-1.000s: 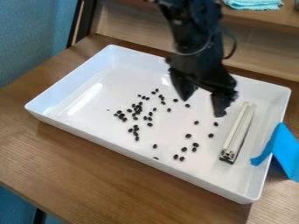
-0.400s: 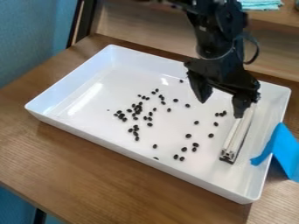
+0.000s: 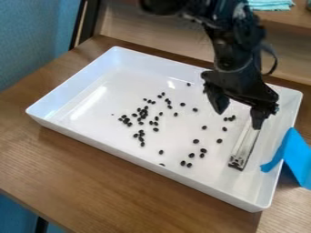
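Note:
The black gripper hangs open over the right part of a white tray, nothing between its two spread fingers. Its right finger overlaps the upper end of a silver metal bar in the view; whether they touch I cannot tell. The bar lies lengthwise near the tray's right wall. Small black beans are scattered over the tray floor, densest left of the middle, with several more between there and the bar.
Blue tape is stuck over the tray's right rim. The tray stands on a brown wooden table. Behind, a wooden shelf holds a folded teal cloth. A blue wall is at the left.
The gripper has moved right and slightly down, from above the tray's middle to beside and over the bar. Beans it hid before now show near the back and by the bar.

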`<action>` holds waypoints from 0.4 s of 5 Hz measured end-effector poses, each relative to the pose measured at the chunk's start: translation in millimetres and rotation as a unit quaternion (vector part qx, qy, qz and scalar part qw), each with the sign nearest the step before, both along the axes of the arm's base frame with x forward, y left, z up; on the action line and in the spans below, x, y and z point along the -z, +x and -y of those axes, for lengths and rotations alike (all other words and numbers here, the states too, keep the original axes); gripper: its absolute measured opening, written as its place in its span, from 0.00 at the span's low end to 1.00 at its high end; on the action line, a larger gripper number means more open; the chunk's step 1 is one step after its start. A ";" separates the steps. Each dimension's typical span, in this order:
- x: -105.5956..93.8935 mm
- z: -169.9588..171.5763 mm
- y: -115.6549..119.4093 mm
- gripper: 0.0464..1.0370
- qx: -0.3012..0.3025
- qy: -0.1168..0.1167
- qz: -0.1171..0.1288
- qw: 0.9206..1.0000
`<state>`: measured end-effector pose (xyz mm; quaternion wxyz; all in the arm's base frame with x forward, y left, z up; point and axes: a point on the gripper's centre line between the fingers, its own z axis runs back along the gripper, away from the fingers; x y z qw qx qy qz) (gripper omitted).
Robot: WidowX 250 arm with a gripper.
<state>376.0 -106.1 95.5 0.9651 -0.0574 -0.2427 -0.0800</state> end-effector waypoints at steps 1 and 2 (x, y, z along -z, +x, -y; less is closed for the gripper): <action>4.3 6.9 3.4 0.96 0.006 -0.003 -0.003 1.000; 20.5 12.7 3.6 0.96 0.012 0.000 -0.018 1.000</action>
